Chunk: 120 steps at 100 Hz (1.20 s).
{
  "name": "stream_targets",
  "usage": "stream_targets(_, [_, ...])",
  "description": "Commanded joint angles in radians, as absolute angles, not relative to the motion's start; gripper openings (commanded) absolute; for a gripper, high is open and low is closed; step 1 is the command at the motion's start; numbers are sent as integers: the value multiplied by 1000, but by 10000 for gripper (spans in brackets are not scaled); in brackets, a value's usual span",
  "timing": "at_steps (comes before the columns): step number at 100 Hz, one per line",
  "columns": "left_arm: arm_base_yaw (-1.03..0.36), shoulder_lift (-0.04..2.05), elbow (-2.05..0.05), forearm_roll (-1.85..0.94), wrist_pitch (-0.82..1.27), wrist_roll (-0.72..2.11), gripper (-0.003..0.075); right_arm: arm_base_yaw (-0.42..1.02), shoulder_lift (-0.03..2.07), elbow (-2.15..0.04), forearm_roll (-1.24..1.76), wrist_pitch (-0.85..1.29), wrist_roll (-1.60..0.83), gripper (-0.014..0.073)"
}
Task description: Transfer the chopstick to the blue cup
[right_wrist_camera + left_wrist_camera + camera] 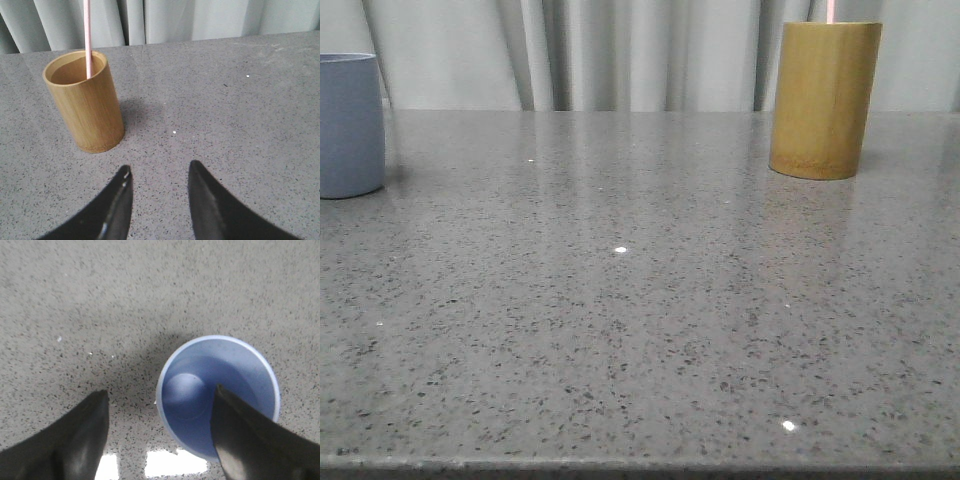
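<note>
No brand, label or writing can be read on anything here: both cups are plain and the speckled grey table [640, 300] carries no marks beyond a few bright glints.

By count there are two cups, one stick and two grippers. The blue cup [348, 125] stands upright at the far left of the table in the front view, cut by the picture's edge. The bamboo cup [823, 98] (taller, yellow-brown, cylindrical) stands upright at the far right, well apart from the blue one, with pale curtains [620, 50] hanging behind both.

The single chopstick [87, 37] is a thin pale pink stick standing inside the bamboo cup, leaning against its inner wall and rising well above the rim; in the front view only a short pink sliver shows above that cup at the top edge.

The left gripper [160, 402] hangs above the blue cup with its jaws spread wide and nothing between them; one dark finger overlaps the cup's open mouth in the wrist view, the other lies over bare table, and the cup's inside looks empty. The right gripper [159, 172] hovers over the table near the bamboo cup, its jaws parted and holding nothing, clear of cup and chopstick.
</note>
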<state>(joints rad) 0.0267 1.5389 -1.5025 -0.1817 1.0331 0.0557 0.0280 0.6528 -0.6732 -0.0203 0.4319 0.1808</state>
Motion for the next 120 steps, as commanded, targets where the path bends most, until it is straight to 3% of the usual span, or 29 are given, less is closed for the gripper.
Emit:
stream_targets(1, [16,1534,-1552,-209,1018,64,432,30,657,-711,-25,349,174,297])
stream_targets(35, [8,1616,-1554,-209,1018,64,426,30,657,-711,-25,349,174,297])
stream_targets(44, [8,1625,-1554,-209,1018,64,393,30,657,-711,-25,349,174,297])
stream_targets(56, [8,1627,-1554,-209,1004,64,273,30,657,-711,-25,349,174,297])
stream_targets(74, [8,1627,-1554,-209,993,64,-21,30,657,-711,-25,349,174,297])
stream_targets(99, [-2,1629,-1566,-234,993,64,-19,30,657,-711,-25,349,174,297])
stream_targets(120, [-117,1672,-1669,-234,995,62,-19,30,657,-711,-25,349,174,297])
